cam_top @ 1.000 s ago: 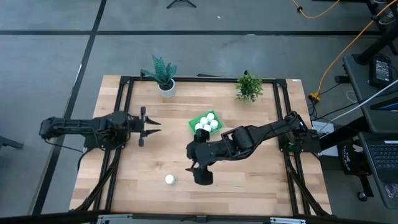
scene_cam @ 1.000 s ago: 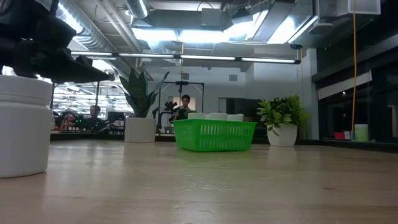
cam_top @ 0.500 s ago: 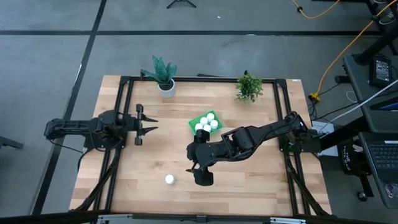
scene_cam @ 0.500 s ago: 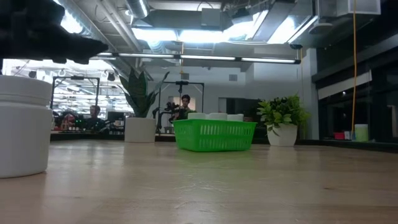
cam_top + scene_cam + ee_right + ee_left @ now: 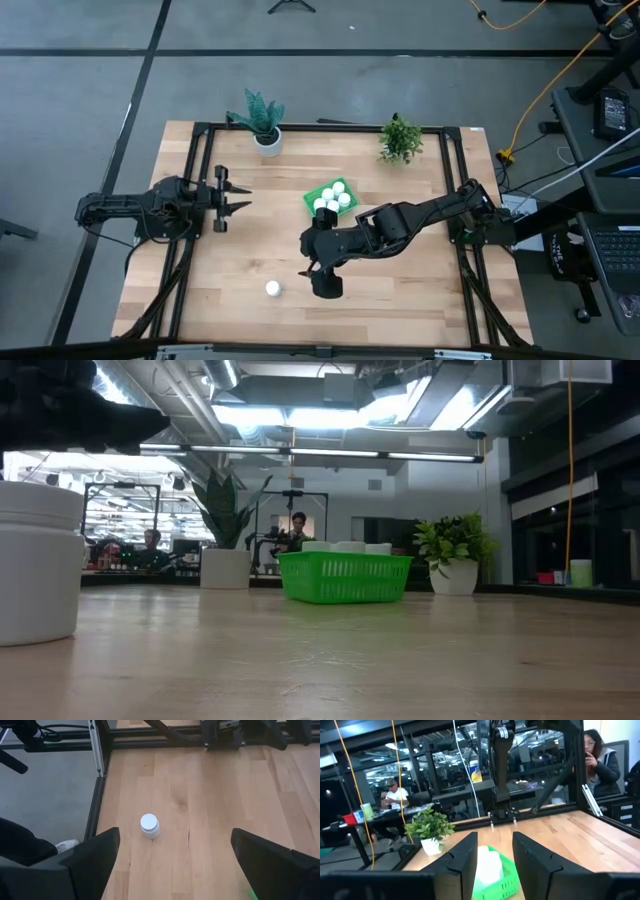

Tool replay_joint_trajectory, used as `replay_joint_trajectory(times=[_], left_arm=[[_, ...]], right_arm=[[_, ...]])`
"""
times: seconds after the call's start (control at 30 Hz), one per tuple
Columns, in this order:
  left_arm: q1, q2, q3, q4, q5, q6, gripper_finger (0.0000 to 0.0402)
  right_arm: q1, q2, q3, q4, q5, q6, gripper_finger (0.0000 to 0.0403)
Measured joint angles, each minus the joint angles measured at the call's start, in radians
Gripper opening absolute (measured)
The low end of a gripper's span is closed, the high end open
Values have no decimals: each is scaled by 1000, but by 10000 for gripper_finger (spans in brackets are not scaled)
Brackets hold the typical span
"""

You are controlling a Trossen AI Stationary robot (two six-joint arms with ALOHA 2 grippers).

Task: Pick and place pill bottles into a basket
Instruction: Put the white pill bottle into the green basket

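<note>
One white pill bottle [image 5: 272, 289] stands upright on its base on the wooden table near the front edge; it also shows in the low view [image 5: 38, 565] and the right wrist view [image 5: 150, 825]. The green basket [image 5: 330, 198] sits mid-table with several white bottles in it, and shows in the low view [image 5: 345, 578]. My right gripper [image 5: 318, 282] hangs open above the table just right of the lone bottle, its fingers [image 5: 95, 852] spread wide. My left gripper [image 5: 236, 198] is open and empty left of the basket, pointing at it [image 5: 495, 840].
Two potted plants stand at the table's far edge, one in a white pot [image 5: 262, 120] and one bushier [image 5: 400, 138]. A black frame [image 5: 195, 180] runs around the table. People sit in the room behind [image 5: 600, 755].
My left gripper has risen, still open. My right gripper and the lone bottle have kept still.
</note>
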Motion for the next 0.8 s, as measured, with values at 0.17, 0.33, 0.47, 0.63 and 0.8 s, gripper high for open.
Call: replay_joint_trajectory(times=[0.17, 0.33, 0.47, 0.63, 0.8], left_arm=[[0, 1, 0, 1, 0, 0, 119], [0, 1, 0, 1, 0, 0, 116], [0, 1, 0, -14, 2, -2, 120], [0, 1, 0, -14, 1, -1, 118], [0, 1, 0, -14, 0, 0, 117]], right_arm=[[0, 0, 0, 1, 0, -3, 381], [0, 0, 0, 2, 0, -29, 381], [0, 0, 0, 2, 0, -30, 381], [-1, 0, 0, 2, 0, -29, 381], [-26, 17, -8, 15, -15, -5, 381]])
